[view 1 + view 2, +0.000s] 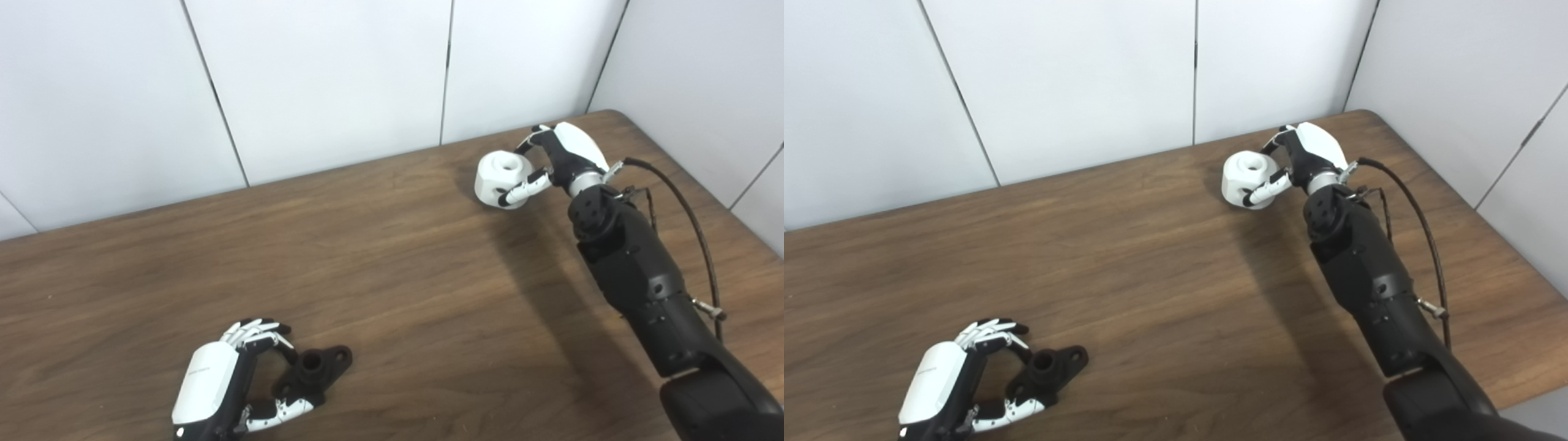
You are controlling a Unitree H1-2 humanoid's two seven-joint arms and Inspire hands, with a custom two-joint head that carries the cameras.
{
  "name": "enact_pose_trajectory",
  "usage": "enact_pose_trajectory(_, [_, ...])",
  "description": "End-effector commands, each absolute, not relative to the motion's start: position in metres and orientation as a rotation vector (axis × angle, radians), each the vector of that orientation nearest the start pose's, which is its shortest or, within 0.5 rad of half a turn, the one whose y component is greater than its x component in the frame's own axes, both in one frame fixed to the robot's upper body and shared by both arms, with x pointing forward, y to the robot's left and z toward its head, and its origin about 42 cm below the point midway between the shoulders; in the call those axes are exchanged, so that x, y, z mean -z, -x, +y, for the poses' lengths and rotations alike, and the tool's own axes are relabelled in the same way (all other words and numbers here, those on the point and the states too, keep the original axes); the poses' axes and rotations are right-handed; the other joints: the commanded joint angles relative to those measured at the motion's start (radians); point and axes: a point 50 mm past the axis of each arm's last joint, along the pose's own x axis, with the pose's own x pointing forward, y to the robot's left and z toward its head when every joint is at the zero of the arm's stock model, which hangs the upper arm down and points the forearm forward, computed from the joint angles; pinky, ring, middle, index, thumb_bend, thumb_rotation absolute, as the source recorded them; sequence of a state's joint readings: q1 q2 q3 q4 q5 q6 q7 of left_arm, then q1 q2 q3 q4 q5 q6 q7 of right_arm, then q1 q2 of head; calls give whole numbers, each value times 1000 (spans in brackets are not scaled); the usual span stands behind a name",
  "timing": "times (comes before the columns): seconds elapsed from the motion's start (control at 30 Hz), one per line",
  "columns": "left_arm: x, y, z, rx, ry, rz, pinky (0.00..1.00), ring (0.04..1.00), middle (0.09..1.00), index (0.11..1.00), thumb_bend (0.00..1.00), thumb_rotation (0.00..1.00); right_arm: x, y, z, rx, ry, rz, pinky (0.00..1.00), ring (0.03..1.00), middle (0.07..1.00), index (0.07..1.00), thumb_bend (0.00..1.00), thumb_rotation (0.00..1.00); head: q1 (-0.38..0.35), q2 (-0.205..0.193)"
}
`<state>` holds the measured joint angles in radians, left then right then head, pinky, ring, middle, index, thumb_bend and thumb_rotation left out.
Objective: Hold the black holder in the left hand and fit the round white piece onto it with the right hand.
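Wooden table [392, 257]; pale panelled wall [318, 79], seemingly plain.

Dark brown wood-grain bench [392, 257]; matte black holder [313, 369]; plain white round piece [503, 177]; pale grey wall panels [318, 79].

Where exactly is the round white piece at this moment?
The round white piece sits at the far right of the table, near the wall, with the right hand closing round it, far from the black holder.

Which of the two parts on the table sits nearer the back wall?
The round white piece in the right robot hand; the black holder lies at the near edge by the left robot hand.
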<state>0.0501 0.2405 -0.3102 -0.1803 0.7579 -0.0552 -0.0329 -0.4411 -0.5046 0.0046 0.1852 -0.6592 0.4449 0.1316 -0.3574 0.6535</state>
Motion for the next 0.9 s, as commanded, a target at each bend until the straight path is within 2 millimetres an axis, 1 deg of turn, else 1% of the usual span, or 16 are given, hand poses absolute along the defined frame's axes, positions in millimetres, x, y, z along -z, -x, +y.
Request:
enact_pose_trajectory(0.0, [-116,-250,194,346,-961,-223,895,826,754,484,520,43,-246,-418,-387,283,1117,123,1000,1000,908,489,526,140,0,1])
enact_pose_trajectory(0.2, [-118,-249,193,346,-960,-220,895,827,756,484,520,44,-242,-417,-387,263,1122,102,1000,1000,878,487,524,137,-2,2])
enact_pose_trajectory(0.4, [-118,-249,191,343,-960,-226,892,827,756,484,520,44,-241,-416,-388,254,1132,97,1000,992,872,488,523,137,3,1])
enact_pose_trajectory(0.53, [-119,-249,189,341,-961,-232,893,828,757,484,520,44,-243,-414,-386,255,1124,74,1000,994,877,488,523,137,21,1])
enact_pose_trajectory(0.63, [-119,-248,187,342,-963,-235,893,826,756,484,521,44,-248,-409,-379,244,1117,47,996,999,879,486,524,137,33,1])
enact_pose_trajectory(0.87, [-117,-249,185,343,-972,-234,893,829,758,484,521,46,-265,-394,-353,148,1140,-3,960,985,879,486,524,143,62,6])
